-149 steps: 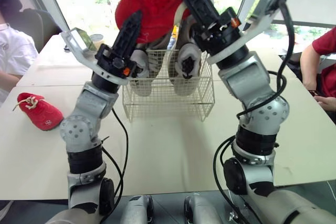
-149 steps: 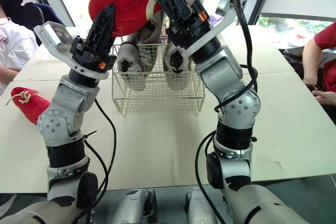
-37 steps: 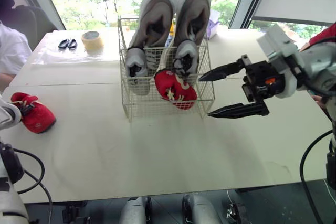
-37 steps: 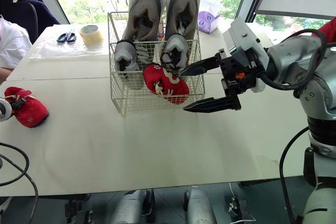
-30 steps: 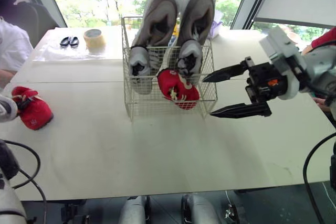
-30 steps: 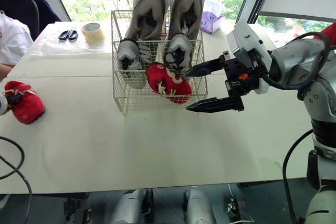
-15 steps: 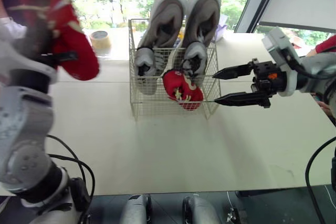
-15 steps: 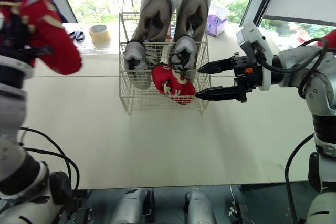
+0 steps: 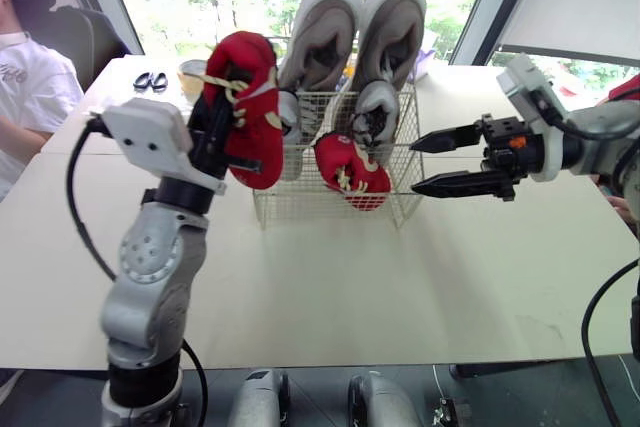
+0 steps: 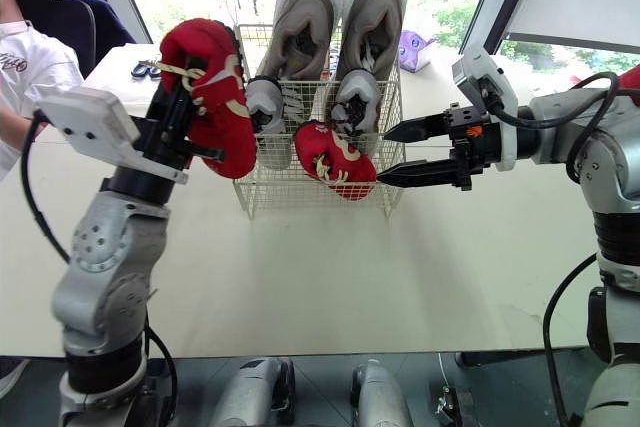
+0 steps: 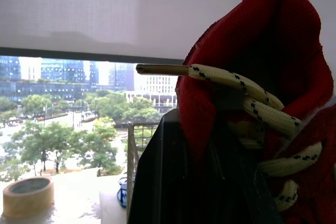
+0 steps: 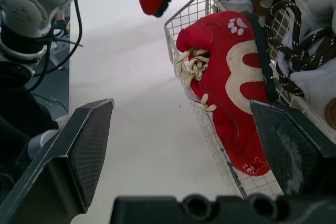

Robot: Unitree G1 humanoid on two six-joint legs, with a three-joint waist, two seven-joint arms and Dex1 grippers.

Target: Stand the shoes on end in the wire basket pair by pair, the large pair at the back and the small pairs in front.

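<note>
My left gripper [image 9: 218, 115] is shut on a small red shoe [image 9: 245, 107] with cream laces, held up in the air just left of the wire basket [image 9: 300, 205]. In the left wrist view the same red shoe [image 11: 273, 77] sits against my black fingers [image 11: 184, 182]. Two large grey shoes [image 9: 320, 27] [image 9: 388, 37] stand on end at the basket's back. A second red shoe [image 9: 350, 169] leans in the front right of the basket. My right gripper [image 9: 413, 167] hangs open beside the basket's right wall, holding nothing.
A tape roll [image 9: 190, 72] and scissors [image 9: 150, 80] lie at the table's far left. A purple tissue box [image 10: 412, 47] stands behind the basket. One person in white [image 9: 30, 87] sits at the left, another in red [image 9: 628, 87] at the right. Bare tabletop [image 9: 350, 287] lies in front.
My left arm has swung the red shoe from the far left in toward the basket's left side. The right gripper has opened and come down beside the basket.
</note>
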